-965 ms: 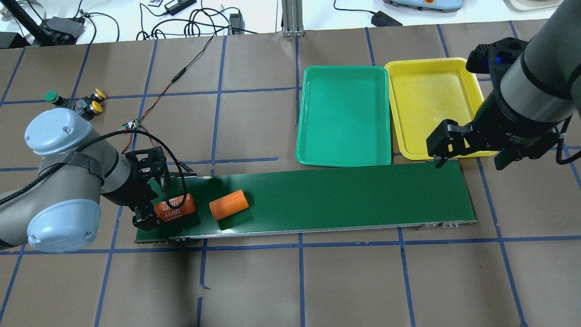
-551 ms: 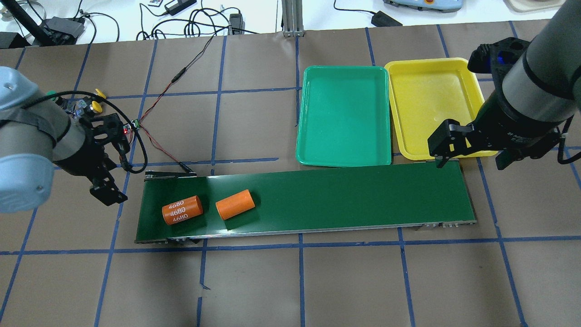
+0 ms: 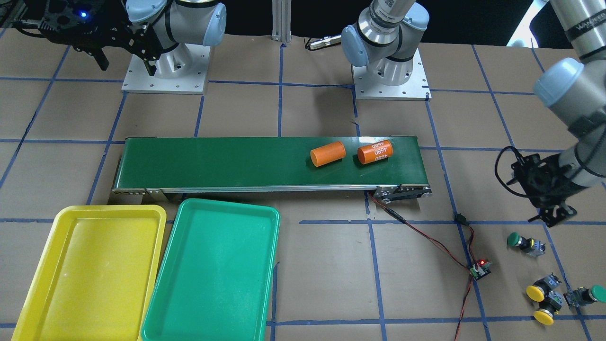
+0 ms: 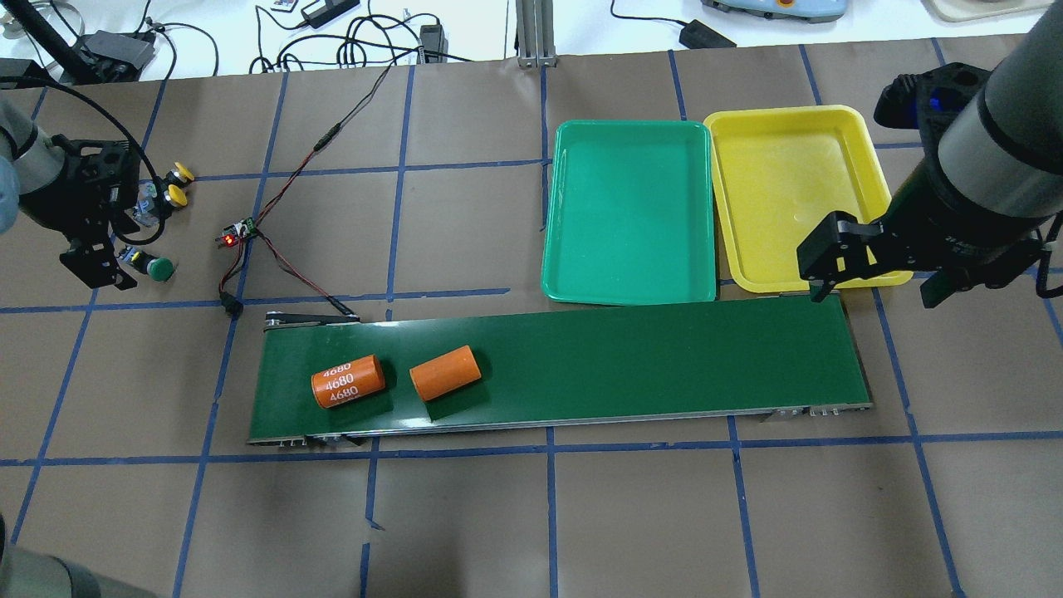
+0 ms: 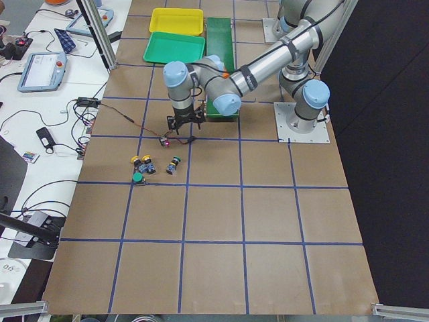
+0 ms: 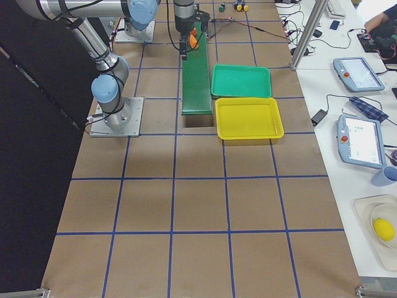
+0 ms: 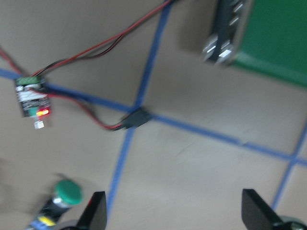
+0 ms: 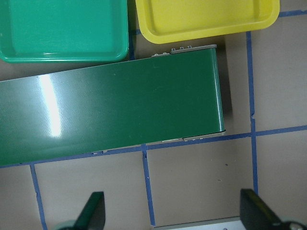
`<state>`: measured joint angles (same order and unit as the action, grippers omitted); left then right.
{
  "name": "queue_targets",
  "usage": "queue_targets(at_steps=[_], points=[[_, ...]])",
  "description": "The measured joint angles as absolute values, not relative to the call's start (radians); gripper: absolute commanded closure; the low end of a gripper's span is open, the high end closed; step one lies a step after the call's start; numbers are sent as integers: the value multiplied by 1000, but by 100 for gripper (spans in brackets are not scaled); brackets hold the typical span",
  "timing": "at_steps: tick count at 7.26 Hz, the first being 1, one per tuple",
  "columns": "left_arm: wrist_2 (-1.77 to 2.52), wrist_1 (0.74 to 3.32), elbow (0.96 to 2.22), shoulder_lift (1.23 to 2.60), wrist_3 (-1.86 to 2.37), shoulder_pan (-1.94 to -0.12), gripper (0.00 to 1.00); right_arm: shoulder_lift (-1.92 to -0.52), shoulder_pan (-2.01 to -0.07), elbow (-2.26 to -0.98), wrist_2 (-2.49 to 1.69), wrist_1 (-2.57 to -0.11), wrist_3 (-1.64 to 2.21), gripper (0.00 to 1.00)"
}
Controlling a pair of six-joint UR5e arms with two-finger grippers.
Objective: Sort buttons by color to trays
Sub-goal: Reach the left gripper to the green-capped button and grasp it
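Four buttons lie on the table at my far left: two yellow-capped ones [image 3: 536,292] [image 3: 543,316] and a green one [image 3: 597,293] in a cluster, and a second green button [image 3: 513,239] apart from them. The overhead view shows the yellow pair [image 4: 175,195] and the lone green button [image 4: 159,267]. My left gripper [image 4: 91,267] is open and empty, hovering just beside that green button [image 7: 67,191]. The green tray [image 4: 629,212] and yellow tray [image 4: 793,191] are empty. My right gripper [image 4: 876,274] is open and empty over the conveyor's right end.
A long dark-green conveyor [image 4: 623,357] carries two orange cylinders, one marked 4680 [image 4: 347,381] and one plain [image 4: 445,373]. A small circuit board with a red light [image 4: 235,237] and its red-black wires lie between the buttons and the conveyor.
My left gripper has left the 4680 cylinder on the belt and swung far left to the buttons. Both cylinders have drifted right along the belt. The right gripper has shifted slightly right.
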<state>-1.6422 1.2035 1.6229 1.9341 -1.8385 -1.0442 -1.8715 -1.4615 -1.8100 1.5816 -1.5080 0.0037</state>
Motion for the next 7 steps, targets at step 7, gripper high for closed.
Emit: queue_targets(at_steps=[7], points=[[-1656,1104,1483,2201,-1042,-999,0,-1874,-1461,-1812,1582,-1504,18,0]])
